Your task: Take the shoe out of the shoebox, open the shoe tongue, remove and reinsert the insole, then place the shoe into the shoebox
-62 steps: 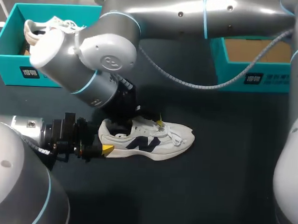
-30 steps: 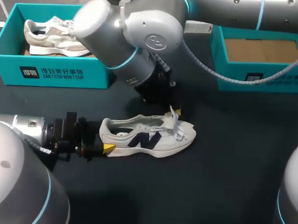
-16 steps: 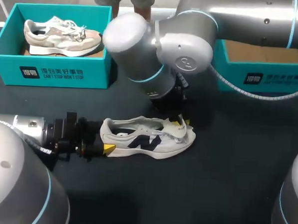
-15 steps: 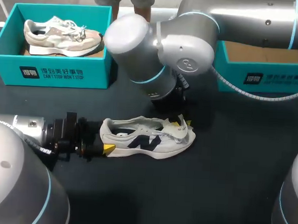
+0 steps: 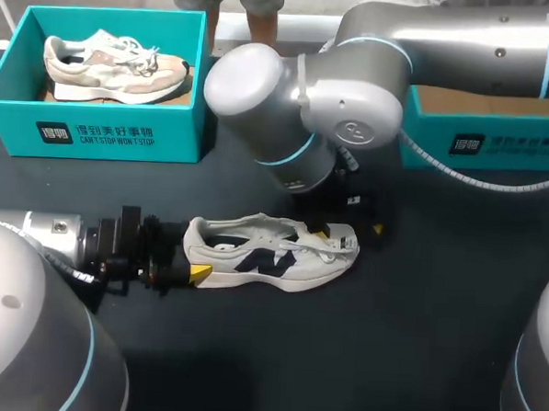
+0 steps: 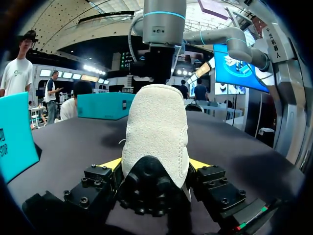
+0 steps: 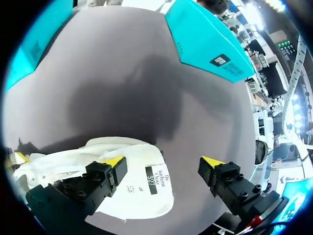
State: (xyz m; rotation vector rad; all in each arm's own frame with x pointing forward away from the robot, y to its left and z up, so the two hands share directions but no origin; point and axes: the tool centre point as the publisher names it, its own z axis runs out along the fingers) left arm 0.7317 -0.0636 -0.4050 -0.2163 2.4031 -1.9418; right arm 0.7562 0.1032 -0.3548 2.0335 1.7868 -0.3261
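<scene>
One step looks done: right gripper (image 7: 162, 162) has released the opened tongue (image 7: 146, 188), fingers wide; left gripper (image 6: 154, 164) pinches the shoe (image 5: 270, 253) heel.

Sneaker (image 5: 272, 254): white, navy side emblem. Shoebox (image 5: 103, 134): teal, black lettering. Boxed sneaker (image 5: 116, 66): cream, pinkish toe. Counter (image 5: 359, 357): black.

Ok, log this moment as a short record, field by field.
Shoe: white sneaker with a dark side logo, upright on the dark tabletop, outside both boxes
Left gripper: fingers shut on the sneaker's heel
Right gripper: fingers open above the tongue end, one tip over the sneaker, the other over bare table
Left teal shoebox: holds a second pale sneaker
Right teal shoebox: brown floor showing
</scene>
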